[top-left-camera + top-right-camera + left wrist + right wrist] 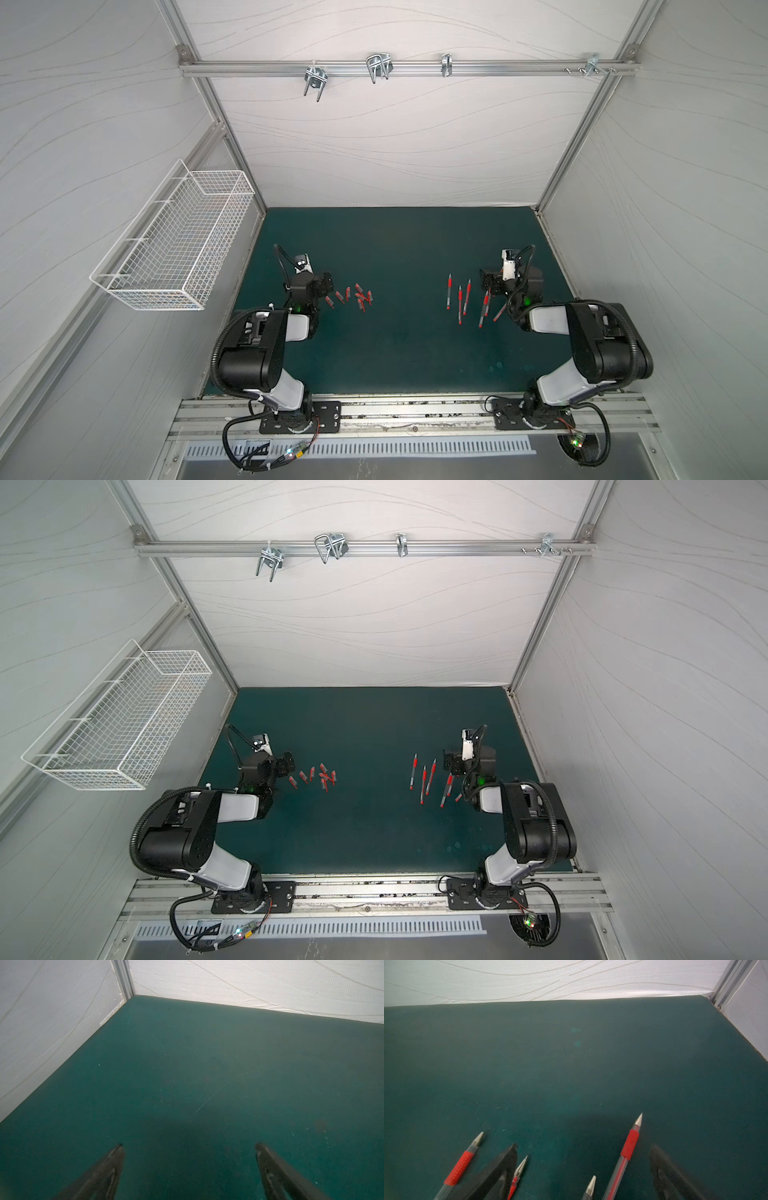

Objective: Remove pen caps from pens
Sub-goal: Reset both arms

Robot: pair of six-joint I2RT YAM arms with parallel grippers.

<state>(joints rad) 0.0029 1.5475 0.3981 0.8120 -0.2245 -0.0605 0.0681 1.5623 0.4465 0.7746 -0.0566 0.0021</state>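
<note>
Pen caps (358, 287): lying clustered on the tabletop (395, 249) just beside the left end effector (188, 1145), apparently sorted apart from the pens (449, 286); these are lying bare-tipped by the right end effector (583, 1146); both end effectors are hovering spread, gripping nothing; uncapping is looking finished.

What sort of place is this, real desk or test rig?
Probably a lab robot cell: white panels in an aluminium frame, left arm and right arm bolted beside a green mat, wire basket on the wall.
</note>
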